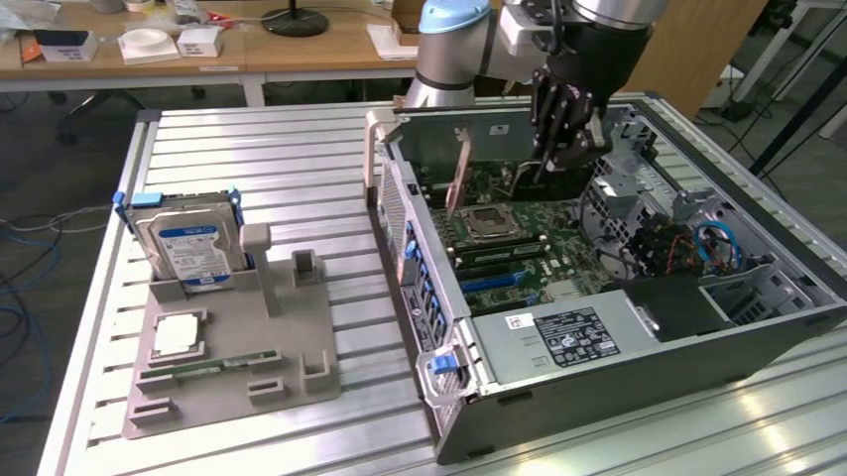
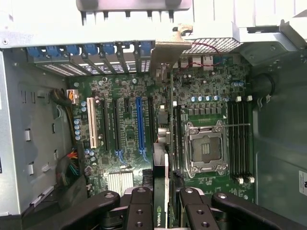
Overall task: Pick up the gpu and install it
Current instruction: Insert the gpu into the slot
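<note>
Slatted metal counter (image 1: 238, 169) carries your open computer case (image 1: 662, 362). Your gripper (image 1: 566, 149) sits upper middle in the exterior view, inside the case. Its fingers are closed on the gpu (image 2: 160, 213), which stands on edge over the motherboard (image 2: 124, 134).
</note>
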Motion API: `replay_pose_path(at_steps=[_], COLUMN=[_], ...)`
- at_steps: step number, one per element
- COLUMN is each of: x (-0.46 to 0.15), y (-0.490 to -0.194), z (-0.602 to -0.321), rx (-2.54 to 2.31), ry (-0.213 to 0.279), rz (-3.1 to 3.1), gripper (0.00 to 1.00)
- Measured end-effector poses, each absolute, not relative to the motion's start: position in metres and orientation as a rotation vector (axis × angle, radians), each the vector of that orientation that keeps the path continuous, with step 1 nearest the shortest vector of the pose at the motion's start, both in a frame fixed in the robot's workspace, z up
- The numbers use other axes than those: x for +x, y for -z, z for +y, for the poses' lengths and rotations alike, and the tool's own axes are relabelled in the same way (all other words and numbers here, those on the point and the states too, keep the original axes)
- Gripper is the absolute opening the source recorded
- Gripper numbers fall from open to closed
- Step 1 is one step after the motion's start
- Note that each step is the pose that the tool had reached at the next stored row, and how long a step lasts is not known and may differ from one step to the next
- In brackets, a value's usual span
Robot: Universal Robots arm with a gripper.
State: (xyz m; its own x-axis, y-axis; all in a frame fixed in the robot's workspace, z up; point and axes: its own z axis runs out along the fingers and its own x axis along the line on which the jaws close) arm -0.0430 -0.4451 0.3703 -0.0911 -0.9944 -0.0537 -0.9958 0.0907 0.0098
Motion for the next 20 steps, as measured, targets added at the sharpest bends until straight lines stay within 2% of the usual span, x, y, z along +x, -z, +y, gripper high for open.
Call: replay_pose_path(at_steps=[20], x=[-0.0430], y=[-0.3626], z=[-0.4466], rx=[-2.102], ry=[-0.068], rz=[2.289], gripper=[0.26])
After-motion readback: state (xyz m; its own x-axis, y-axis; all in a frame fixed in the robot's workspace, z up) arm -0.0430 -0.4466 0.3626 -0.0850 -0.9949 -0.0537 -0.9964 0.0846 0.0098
